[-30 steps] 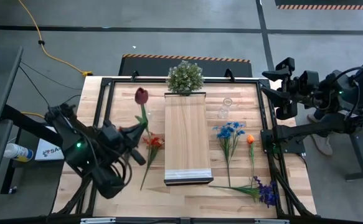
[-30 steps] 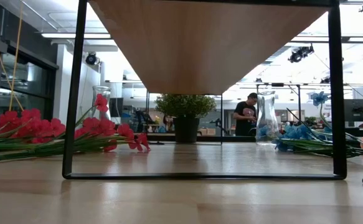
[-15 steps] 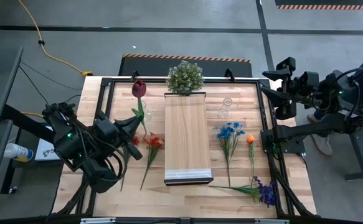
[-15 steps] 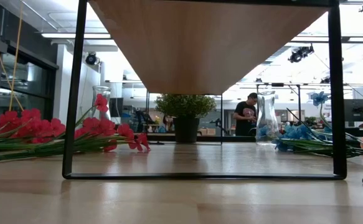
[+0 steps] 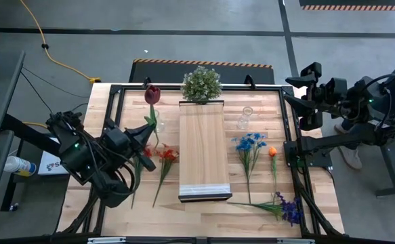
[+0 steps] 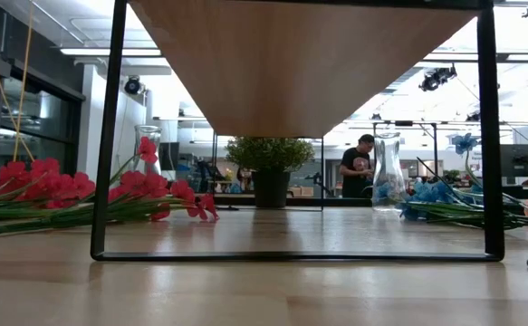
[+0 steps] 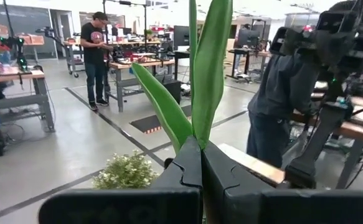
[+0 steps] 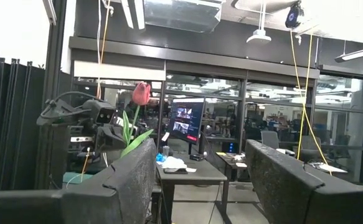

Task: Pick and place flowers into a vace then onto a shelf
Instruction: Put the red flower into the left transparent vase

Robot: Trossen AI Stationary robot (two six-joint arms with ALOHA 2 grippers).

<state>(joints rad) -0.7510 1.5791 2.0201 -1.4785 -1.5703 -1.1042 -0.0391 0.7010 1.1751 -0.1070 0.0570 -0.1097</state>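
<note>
Left gripper [image 5: 145, 133]: clamped on the red tulip [image 5: 152, 95] stem, left of the shelf [image 5: 202, 146].
Right gripper [image 5: 293, 91]: fingers apart, idle.
Tip: keep stem upright, lower into the vase [image 5: 158, 122].

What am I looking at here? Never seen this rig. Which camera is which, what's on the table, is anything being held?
Two robot arms work at a wooden table. One picture looks straight down, one looks level across the tabletop, and one camera sits on each wrist.

The left gripper is shut on a dark red tulip; the left wrist view shows its fingers clamped on the green leaves. The right gripper waits open off the table's right edge.

On the table: a raised wooden shelf in the middle, a potted plant behind it, a glass vase, red flowers left of the shelf, and blue flowers, an orange flower and purple flowers to its right.
</note>
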